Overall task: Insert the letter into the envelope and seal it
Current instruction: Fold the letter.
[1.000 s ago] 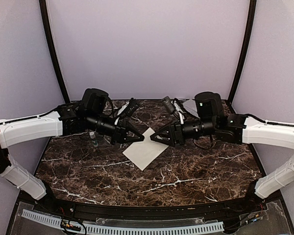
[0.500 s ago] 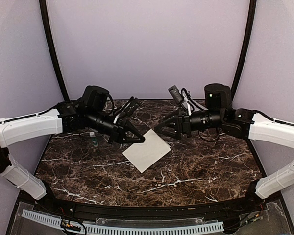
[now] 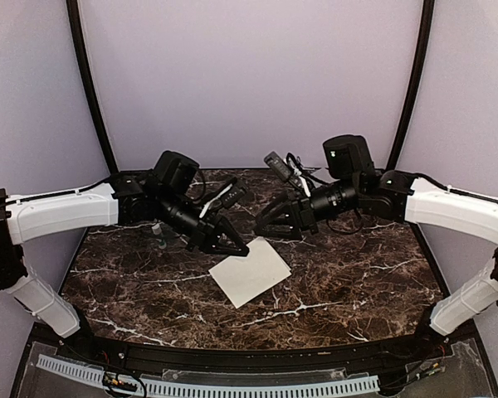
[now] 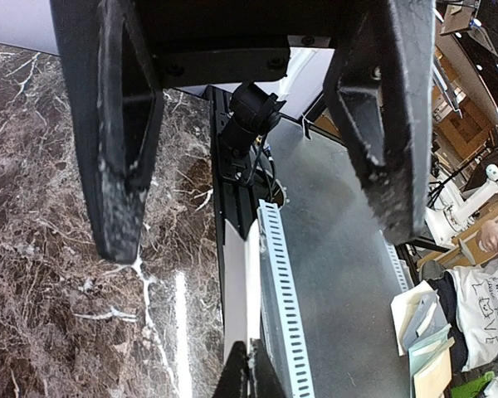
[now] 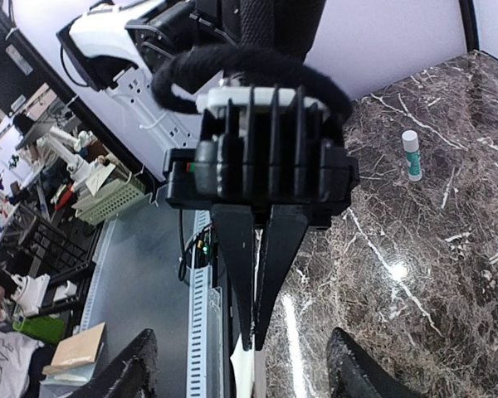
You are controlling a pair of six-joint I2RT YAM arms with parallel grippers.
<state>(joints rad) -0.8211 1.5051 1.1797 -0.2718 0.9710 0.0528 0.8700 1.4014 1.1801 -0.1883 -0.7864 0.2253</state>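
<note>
The envelope (image 3: 249, 272), a plain pale-grey rectangle with no border showing, was held up above the middle of the dark marble table (image 3: 349, 282), turned so that a corner pointed far. Its long axis ran from far-right to near-left. No flap or seam could be made out from above, and the letter was not visible in any view, so whether it was already inside could not be told.

The left gripper (image 3: 242, 248) reached in from the left with its fingers pressed together, the tips meeting the envelope's far long edge close to the far corner. The right wrist view showed a slip of pale paper at those tips, so it appeared to be pinching the envelope there.

The right gripper (image 3: 264, 228) had its fingers spread and held nothing. It hung off the paper, just far of that same far corner and facing the left gripper. From it the envelope lay toward the near side and a little lower, with the far-right short end the closest part, so the right arm seemed better placed to take that end.

A glue stick (image 3: 158, 238) stood upright to the left, well apart from the envelope, behind the left arm
</note>
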